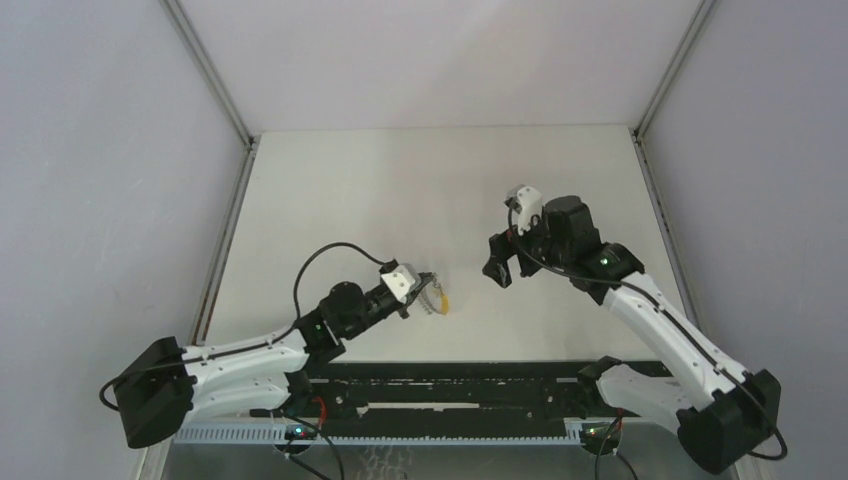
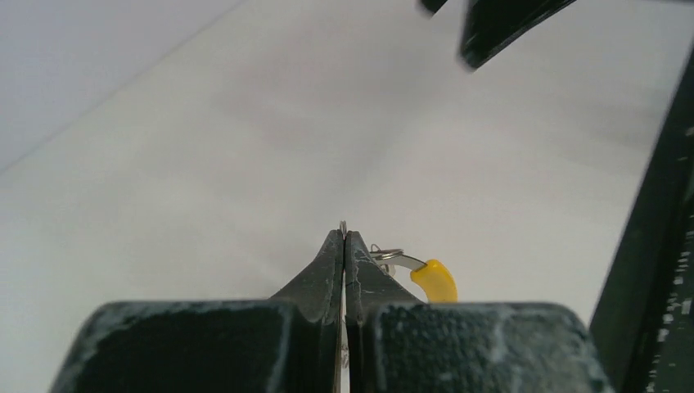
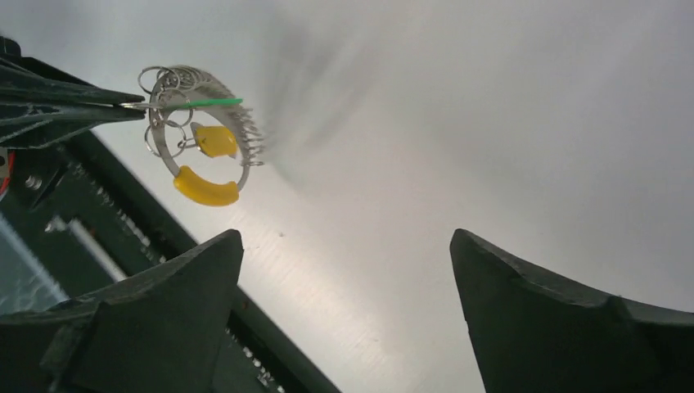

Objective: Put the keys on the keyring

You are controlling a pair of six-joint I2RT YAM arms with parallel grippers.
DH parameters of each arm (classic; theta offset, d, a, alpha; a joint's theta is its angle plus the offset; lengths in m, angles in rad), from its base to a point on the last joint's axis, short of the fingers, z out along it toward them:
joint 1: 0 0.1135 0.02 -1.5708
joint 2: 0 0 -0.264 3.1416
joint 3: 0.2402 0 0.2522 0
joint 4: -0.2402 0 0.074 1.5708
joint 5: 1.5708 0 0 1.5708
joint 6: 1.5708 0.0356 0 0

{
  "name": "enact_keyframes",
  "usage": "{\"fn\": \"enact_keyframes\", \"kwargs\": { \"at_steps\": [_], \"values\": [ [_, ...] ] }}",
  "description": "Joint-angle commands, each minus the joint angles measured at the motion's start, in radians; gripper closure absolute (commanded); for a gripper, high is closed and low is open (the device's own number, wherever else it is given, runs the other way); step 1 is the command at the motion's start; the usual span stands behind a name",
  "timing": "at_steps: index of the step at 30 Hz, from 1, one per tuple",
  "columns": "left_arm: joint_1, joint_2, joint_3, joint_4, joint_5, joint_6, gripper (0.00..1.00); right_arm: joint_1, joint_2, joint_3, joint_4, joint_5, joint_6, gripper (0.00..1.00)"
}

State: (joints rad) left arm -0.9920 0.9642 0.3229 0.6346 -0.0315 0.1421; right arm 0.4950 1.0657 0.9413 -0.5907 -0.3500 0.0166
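Note:
My left gripper (image 1: 426, 289) (image 2: 344, 234) is shut on the thin edge of the keyring (image 3: 242, 135) and holds it well above the table. The ring is grey with a beaded rim and carries several small split rings. A green key (image 3: 214, 102) shows edge-on across its top. A yellow key head (image 3: 217, 141) hangs inside the ring, and a curved yellow piece (image 3: 205, 188) (image 2: 435, 280) (image 1: 440, 300) sits at its lower rim. My right gripper (image 1: 497, 268) (image 3: 345, 237) stands open and empty, a short way right of the ring and apart from it.
A black slotted rail (image 1: 450, 385) (image 2: 655, 246) runs along the table's near edge, close behind the left gripper. Grey walls and metal posts (image 1: 225, 100) enclose the white table (image 1: 420, 190) on three sides.

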Motion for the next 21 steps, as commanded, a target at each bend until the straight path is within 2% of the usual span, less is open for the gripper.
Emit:
{"fn": "enact_keyframes", "kwargs": {
  "at_steps": [1,6,11,17,21],
  "values": [
    [0.036,0.048,0.053,-0.058,-0.144,-0.036,1.00,-0.020,-0.121,-0.086,0.139,0.181,0.086,0.00],
    [0.108,0.142,0.151,-0.154,-0.151,-0.081,1.00,-0.042,-0.208,-0.221,0.263,0.211,0.188,0.00],
    [0.194,0.331,0.299,-0.229,-0.129,-0.112,0.99,-0.043,-0.287,-0.307,0.366,0.275,0.255,0.00],
    [0.249,0.620,0.522,-0.315,-0.089,-0.136,0.92,-0.046,-0.317,-0.346,0.360,0.360,0.249,0.00],
    [0.260,0.754,0.644,-0.355,-0.052,-0.157,0.85,-0.047,-0.330,-0.370,0.371,0.408,0.250,0.00]
  ]
}}
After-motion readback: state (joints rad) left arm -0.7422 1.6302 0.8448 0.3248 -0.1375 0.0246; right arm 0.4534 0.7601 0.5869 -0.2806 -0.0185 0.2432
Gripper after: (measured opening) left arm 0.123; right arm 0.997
